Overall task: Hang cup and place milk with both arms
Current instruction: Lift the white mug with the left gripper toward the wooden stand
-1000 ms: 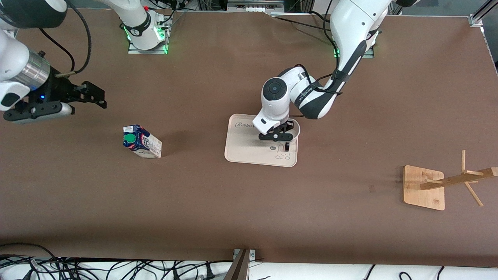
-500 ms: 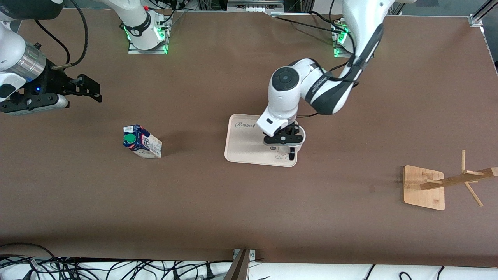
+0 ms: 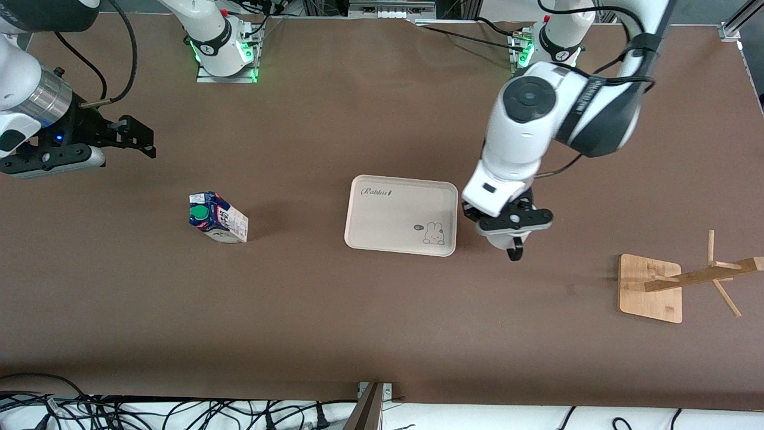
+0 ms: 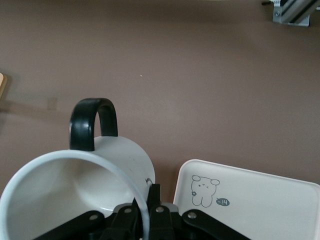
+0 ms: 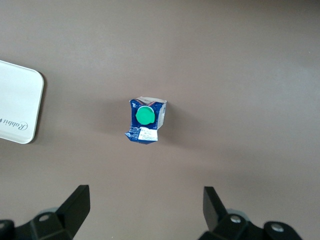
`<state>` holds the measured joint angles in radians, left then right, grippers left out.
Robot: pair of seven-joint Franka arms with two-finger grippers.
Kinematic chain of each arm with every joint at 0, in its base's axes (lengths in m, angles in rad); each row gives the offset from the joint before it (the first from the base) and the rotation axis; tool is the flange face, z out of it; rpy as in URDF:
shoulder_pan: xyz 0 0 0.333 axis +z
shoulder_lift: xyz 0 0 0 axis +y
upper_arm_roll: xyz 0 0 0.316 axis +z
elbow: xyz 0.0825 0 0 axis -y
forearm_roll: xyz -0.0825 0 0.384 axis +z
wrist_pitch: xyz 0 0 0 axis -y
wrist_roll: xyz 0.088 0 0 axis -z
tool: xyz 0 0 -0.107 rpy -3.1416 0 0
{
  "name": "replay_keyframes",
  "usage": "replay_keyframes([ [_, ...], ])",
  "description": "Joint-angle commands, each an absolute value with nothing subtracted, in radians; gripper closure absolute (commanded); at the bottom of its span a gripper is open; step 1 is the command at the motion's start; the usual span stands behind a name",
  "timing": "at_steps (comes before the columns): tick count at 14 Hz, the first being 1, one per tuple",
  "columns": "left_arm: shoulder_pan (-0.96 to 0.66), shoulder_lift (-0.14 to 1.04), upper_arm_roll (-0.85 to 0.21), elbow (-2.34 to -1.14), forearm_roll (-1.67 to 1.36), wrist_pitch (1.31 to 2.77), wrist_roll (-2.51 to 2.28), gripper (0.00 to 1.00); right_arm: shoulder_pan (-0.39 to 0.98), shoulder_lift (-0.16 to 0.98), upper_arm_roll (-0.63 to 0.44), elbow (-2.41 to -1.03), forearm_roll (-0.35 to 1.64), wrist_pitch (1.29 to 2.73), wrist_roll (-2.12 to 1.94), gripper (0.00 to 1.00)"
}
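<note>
My left gripper (image 3: 510,232) is shut on the rim of the white cup (image 3: 499,242) and holds it in the air over the bare table just beside the tray, toward the left arm's end. The cup's black loop handle (image 3: 515,254) points toward the front camera. In the left wrist view the cup (image 4: 75,185) fills the frame's lower part, one finger inside the rim and one outside at my gripper (image 4: 145,205). The milk (image 3: 218,216) stands on the table toward the right arm's end. My right gripper (image 3: 138,143) is open and empty; the milk (image 5: 145,120) shows below it (image 5: 145,205).
A cream tray (image 3: 382,221) with a rabbit print lies mid-table with nothing on it; it also shows in both wrist views (image 4: 260,200) (image 5: 17,110). A wooden cup rack (image 3: 650,289) with pegs stands toward the left arm's end.
My left gripper has lifted the cup off the tray and carried it toward the rack. My right gripper shifted slightly at first, then stayed still.
</note>
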<state>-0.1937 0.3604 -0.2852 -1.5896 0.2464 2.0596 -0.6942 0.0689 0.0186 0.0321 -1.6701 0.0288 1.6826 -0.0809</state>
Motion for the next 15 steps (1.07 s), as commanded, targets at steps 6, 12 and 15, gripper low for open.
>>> replay_keyframes([
  [6,0.012,0.272,-0.296,-1.540,0.156,1.924,-0.332,1.00,0.052,0.023,0.072,-1.638,-0.021,1.684,-0.075,0.00],
  [12,0.162,0.272,-0.292,-1.500,0.100,1.875,-0.144,1.00,0.051,0.025,0.066,-1.612,-0.025,1.686,-0.078,0.00],
  [15,0.256,0.276,-0.288,-1.500,0.017,1.875,0.007,1.00,0.041,0.040,0.064,-1.614,-0.038,1.677,-0.080,0.00],
])
